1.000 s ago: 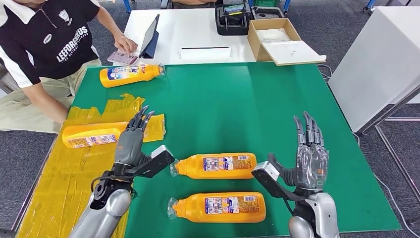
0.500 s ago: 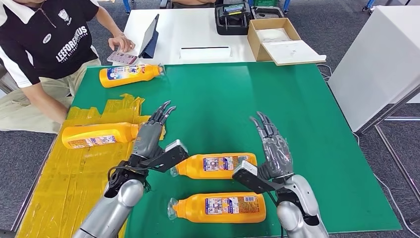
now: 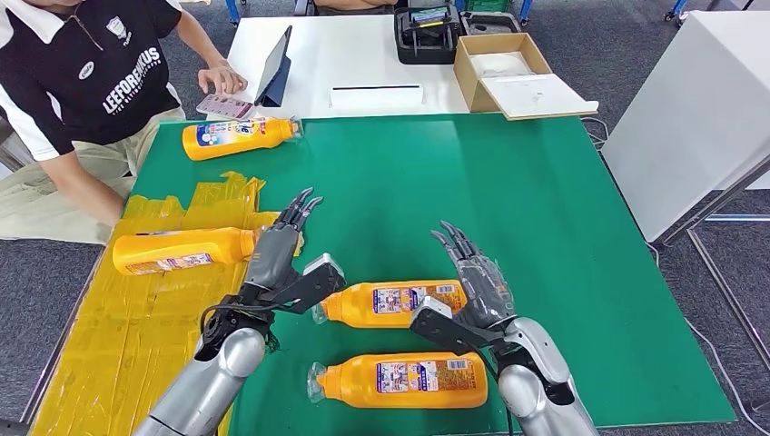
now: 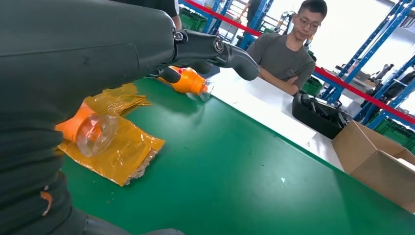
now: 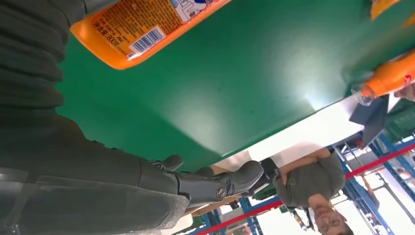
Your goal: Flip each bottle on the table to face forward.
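Fingers (image 3: 459, 243) of right hand (image 3: 478, 282) spread, empty, over base end of middle bottle (image 3: 392, 302) lying on desk (image 3: 508, 191). Left hand (image 3: 272, 256) likewise spread beside its cap. Step: approach. Next: close both, roll bottle over.

Bright, even indoor light; overhead glare on the green table (image 5: 313, 100); wrist views blurred up close.

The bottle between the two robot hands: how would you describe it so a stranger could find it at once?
On the green table, look at the near edge, where two orange bottles lie side by side. It is the farther bottle of this pair, lying on bare green between the left robot hand and right robot hand.
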You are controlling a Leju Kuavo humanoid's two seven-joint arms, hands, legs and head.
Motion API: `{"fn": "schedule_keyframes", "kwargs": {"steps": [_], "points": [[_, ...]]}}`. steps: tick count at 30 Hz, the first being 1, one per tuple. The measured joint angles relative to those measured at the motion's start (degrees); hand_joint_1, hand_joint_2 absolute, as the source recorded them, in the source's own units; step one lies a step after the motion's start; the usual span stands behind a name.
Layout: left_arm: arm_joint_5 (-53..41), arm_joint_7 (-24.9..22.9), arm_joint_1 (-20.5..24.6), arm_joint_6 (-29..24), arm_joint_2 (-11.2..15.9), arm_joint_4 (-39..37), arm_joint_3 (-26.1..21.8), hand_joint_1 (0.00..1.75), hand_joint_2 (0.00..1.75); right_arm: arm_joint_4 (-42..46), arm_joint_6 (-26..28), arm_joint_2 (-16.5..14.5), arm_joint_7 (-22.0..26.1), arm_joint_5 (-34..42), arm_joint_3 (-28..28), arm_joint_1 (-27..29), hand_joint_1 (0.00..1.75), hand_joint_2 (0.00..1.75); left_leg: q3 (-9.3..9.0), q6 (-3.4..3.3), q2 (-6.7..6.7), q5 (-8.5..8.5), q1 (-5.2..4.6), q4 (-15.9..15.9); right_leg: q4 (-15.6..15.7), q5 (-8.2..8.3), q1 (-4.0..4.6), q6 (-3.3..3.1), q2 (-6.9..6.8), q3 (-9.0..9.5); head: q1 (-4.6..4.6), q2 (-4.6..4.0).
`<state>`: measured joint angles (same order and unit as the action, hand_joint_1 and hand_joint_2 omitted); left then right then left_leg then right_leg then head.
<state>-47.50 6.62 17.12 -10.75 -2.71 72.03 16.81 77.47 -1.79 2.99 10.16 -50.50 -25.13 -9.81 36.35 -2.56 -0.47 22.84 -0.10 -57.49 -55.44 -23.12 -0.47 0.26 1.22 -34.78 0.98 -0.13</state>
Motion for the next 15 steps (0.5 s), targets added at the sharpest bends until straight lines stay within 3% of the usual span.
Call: {"fn": "schedule_keyframes", "kwargs": {"steps": [8, 15], "points": [[1.02, -0.49, 0.01, 0.42, -0.19, -0.01, 0.02, 0.0, 1.75, -3.71, -0.3, 1.19, -6.85, -5.55, -3.41, -1.73, 0.0, 1.75, 0.0, 0.0, 0.0, 0.0, -0.01, -0.01, 0.0, 0.0, -0.01, 0.0, 0.0, 0.0, 0.01, 0.0], [3.95, 0.16, 0.01, 0.71, -0.55, 0.05, -0.11, 0.0, 1.75, -7.29, -0.27, 2.17, -8.29, -7.05, -5.4, -3.13, 0.0, 1.75, 0.0, 0.0, -0.01, 0.0, -0.01, -0.01, 0.0, 0.0, -0.01, 0.0, 0.0, 0.0, 0.01, 0.0]]}}
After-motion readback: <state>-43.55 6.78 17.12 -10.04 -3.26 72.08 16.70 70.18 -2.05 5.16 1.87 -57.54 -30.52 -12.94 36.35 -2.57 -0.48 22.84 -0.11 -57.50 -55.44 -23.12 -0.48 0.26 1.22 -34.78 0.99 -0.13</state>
